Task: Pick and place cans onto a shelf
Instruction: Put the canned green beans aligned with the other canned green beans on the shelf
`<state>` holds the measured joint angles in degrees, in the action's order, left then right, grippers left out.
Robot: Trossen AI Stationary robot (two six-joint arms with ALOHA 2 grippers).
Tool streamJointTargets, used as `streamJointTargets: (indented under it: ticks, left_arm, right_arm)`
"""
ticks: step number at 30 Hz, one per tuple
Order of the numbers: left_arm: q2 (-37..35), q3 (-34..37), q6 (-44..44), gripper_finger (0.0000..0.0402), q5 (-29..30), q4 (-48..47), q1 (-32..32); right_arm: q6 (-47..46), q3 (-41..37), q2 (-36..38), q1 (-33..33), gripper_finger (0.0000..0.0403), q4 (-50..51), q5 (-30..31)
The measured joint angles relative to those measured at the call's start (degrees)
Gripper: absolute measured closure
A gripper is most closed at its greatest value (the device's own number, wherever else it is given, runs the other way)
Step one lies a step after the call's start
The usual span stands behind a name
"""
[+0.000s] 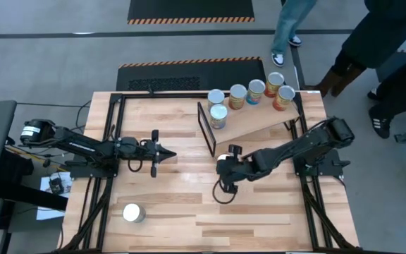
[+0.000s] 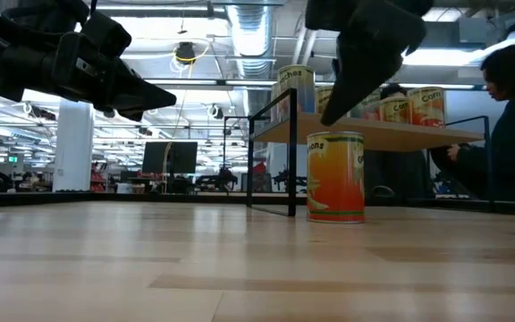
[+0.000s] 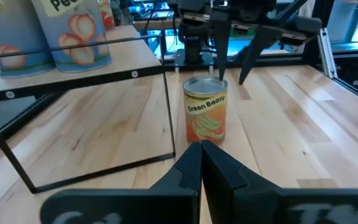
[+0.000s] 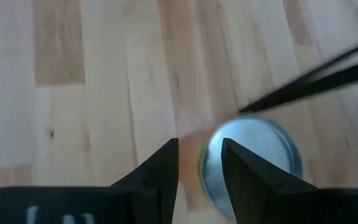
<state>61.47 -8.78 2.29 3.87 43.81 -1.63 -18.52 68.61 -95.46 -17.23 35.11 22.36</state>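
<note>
Near edge of the pale slatted-wood counter [image 1: 259, 219]: one silver-topped tin [image 1: 133, 212] stands alone, near-left, well apart from everything else.

Mid-counter: orange-labelled "Green Beans" can [image 3: 206, 111] upright on the wood, just off the near-left corner of the shelf. Right pincer [image 4: 199, 163] hangs above it, fingers spread, nothing gripped; the can's shiny lid shows past the fingertips in the right wrist view. In the low view that arm comes down just above the can [image 2: 334, 176].

Left pincer [image 1: 166, 156] is out over the counter left of centre, pointing right toward the can, fingers clenched together, holding nothing.

Shelf: tilted light-wood board with a black metal end frame [image 1: 259, 118], far-right part of the counter. Six cans on it: two at the right end, two in the middle, two at the left end by the frame [image 1: 218, 115].

Surface: butcher-block planks, black frame rails down both sides.

Room: grey floor, a black mat with hazard-striped edge [image 1: 191, 10] beyond the counter. People [image 1: 351, 56] stand past the far-right corner; the low view shows a person [image 2: 512, 134] in dark clothing beside the shelf, open workshop with ceiling ducting behind.
</note>
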Motion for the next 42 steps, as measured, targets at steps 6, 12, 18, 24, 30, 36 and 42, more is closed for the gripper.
streamJointTargets:
  ticks: [6, 12, 18, 24, 30, 36, 42]
  left_arm:
    - [0.00, 0.00, -0.23, 0.0401, -0.01, -0.85, 0.00]
    - [0.02, 0.00, -1.95, 0.0401, -0.01, -1.87, 0.00]
    - [0.02, 0.00, -1.95, 0.0401, 0.01, -2.37, 0.00]
    - [0.02, 0.00, -2.04, 0.0401, 0.01, -2.35, 0.00]
    - [0.02, 0.00, -2.13, 0.0401, 0.02, -2.35, 0.00]
    - [0.02, 0.00, -2.13, 0.0401, 0.03, -2.35, 0.00]
    - [0.02, 0.00, -2.41, 0.0401, 0.03, -2.35, 0.00]
  right_arm:
    - [-6.43, 8.52, -6.08, 0.57, 0.0285, 8.31, 0.19]
    - [-9.79, 13.93, -10.65, 1.40, 0.0297, 14.43, 0.31]
    - [-10.09, 16.00, -12.51, 2.91, 0.0304, 16.42, 0.61]
    - [-11.04, 16.03, -12.51, 3.54, 0.0326, 17.99, 0.31]
    - [-9.68, 15.97, -11.93, 2.79, 0.0345, 21.90, 0.23]
    - [-8.58, 15.64, -9.36, 1.66, 0.0348, 26.60, -1.09]
    - [-3.97, 15.70, -5.69, -0.20, 0.0370, 30.71, -0.73]
